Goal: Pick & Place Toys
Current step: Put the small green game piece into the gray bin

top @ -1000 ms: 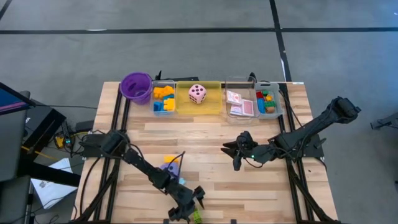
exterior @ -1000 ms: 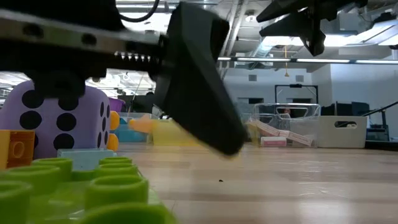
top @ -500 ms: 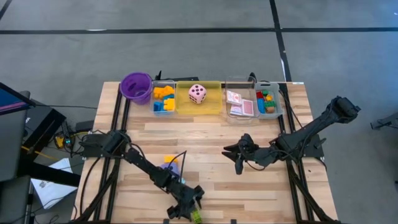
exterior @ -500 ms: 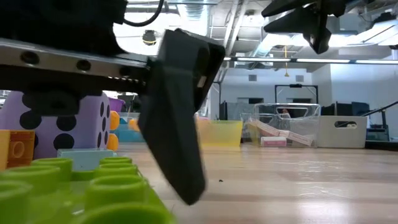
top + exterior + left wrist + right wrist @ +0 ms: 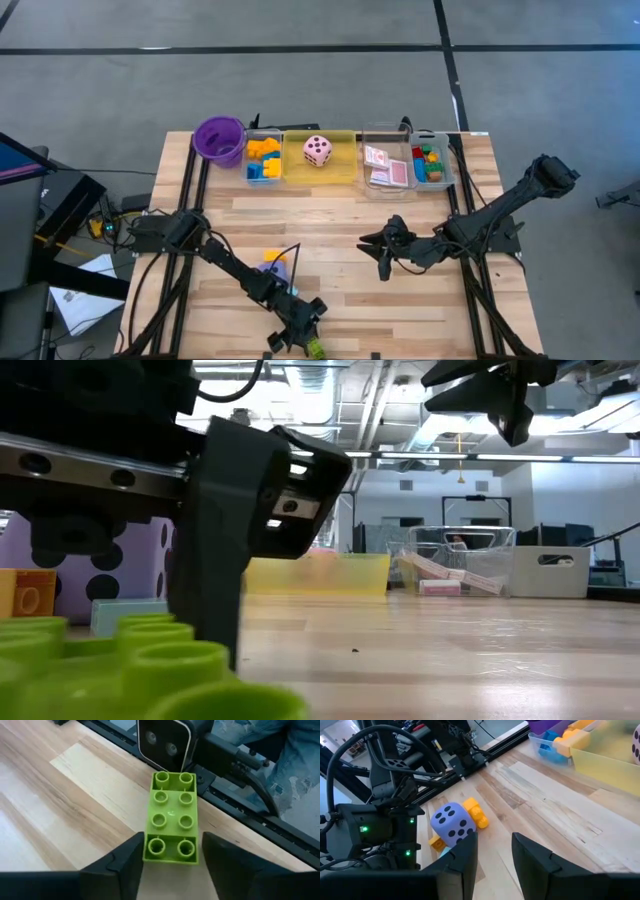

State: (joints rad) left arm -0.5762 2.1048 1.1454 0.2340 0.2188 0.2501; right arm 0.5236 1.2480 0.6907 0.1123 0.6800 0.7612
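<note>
A: Where is the left gripper point(image 5: 303, 330)?

B: Low at the table's near edge, over the green block point(image 5: 172, 818). Its fingers are spread, one on each side of the block's near end. From the left wrist view I cannot tell whether they touch it.

A: And the block itself?

B: It lies flat on the wood, studs up, two by four, close to the dark rail at the table's point(image 5: 340, 215) edge. In the low view it fills the bottom left corner, with a finger point(image 5: 215, 540) standing just behind it.

A: The right gripper point(image 5: 384, 248)?

B: It hangs above the table's middle right, well apart from the toys. Its fingers are spread and hold nothing.

A: Other toys loose on the table?

B: A purple die point(image 5: 453, 824) sits left of centre, with an orange block point(image 5: 476, 813) touching it and a yellow block point(image 5: 436, 842) just beside it.

A: And at the far edge?

B: A purple cup point(image 5: 218, 138), then a clear tray point(image 5: 247, 170) with yellow and blue blocks, a yellow tray point(image 5: 340, 165) holding a pink die point(image 5: 318, 151), a clear tray with pink cards point(image 5: 386, 167), and one with red and green blocks point(image 5: 431, 160).
</note>
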